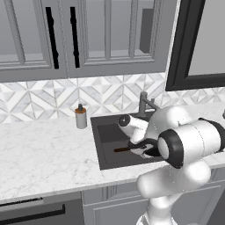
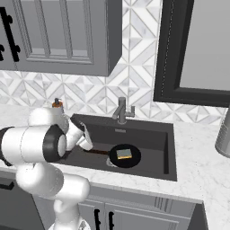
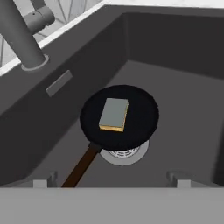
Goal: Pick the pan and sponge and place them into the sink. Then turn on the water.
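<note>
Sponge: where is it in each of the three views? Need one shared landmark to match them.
Left base view: I can't make it out; the arm covers that part of the sink.
Right base view: sponge just right of centre, lying in the pan on the sink floor.
Hand view: centre, grey face up, on the pan, just above the drain.
Shared landmark: the faucet behind the sink.

Kitchen: sink (image 2: 168,148), marble counter (image 1: 44,149), cabinets (image 1: 105,30).
</note>
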